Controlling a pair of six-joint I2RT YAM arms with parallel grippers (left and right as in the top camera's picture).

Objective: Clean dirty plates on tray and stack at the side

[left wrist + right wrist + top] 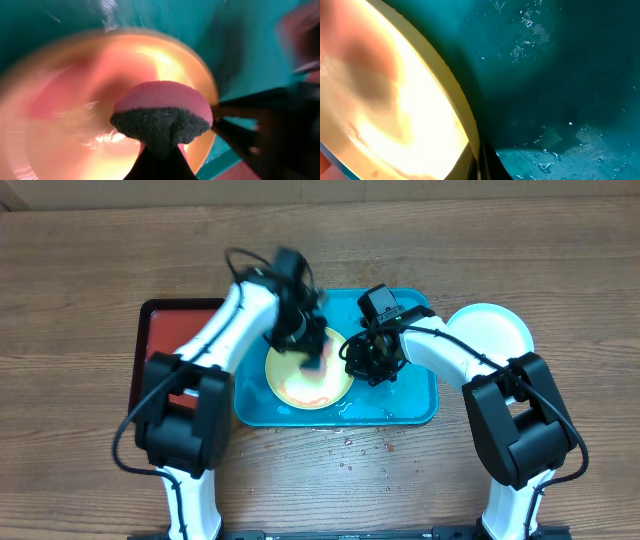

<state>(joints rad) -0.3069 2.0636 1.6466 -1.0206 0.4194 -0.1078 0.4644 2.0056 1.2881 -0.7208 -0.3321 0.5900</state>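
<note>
Yellow-green plate (300,385) in the turquoise tray (415,405) is pinched at its right rim by the right gripper (352,362); the left gripper (309,353), clamped on a sponge (162,110), may scrub it loose.

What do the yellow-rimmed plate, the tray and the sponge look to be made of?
Plate: likely glossy plastic, with wet highlights on a smooth yellowish rim. Tray: smooth turquoise plastic by its look, water beading on it. Sponge: pink foam with a dark, coarse scouring layer.

The left gripper (311,353) and right gripper (360,361) both point downward, near each other, jaws closed.
</note>
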